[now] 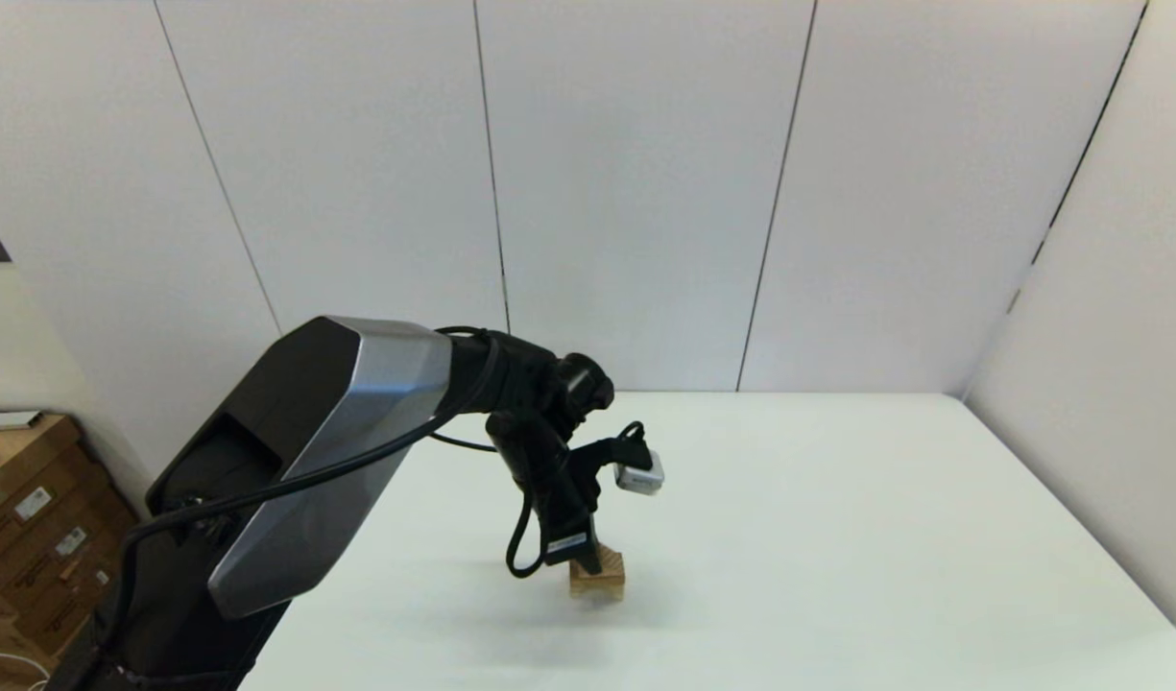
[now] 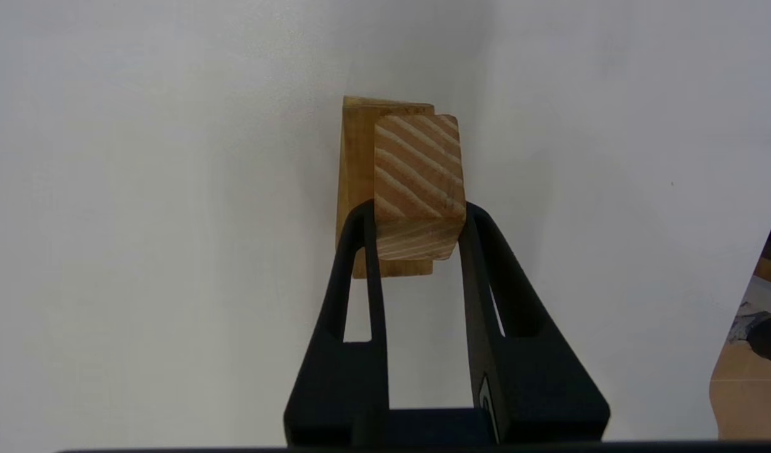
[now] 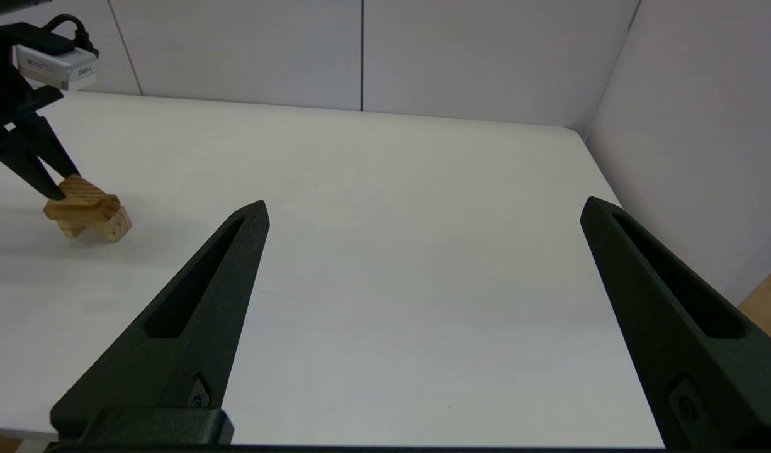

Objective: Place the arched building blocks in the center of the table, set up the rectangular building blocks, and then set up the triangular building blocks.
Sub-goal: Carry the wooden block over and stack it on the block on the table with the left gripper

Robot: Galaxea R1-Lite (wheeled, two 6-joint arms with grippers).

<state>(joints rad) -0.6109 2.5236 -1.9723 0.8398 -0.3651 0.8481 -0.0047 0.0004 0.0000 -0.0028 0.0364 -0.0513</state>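
Left pincer [image 2: 418,223] clamped on small light-brown wooden triangular wedge [image 2: 418,182], thin light-brown wooden slab [image 2: 357,157] directly beyond its tips on white table [image 2: 140,220]; risk: off-centre release tips wedge off; right pincer [image 3: 423,207] apart, idle.

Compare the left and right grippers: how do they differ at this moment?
The left gripper has its jaws shut on the triangular block, on top of the arched block. The right gripper has its jaws wide open and empty. Left points down at the table; right hangs well apart from the blocks. Both are black and tapered.
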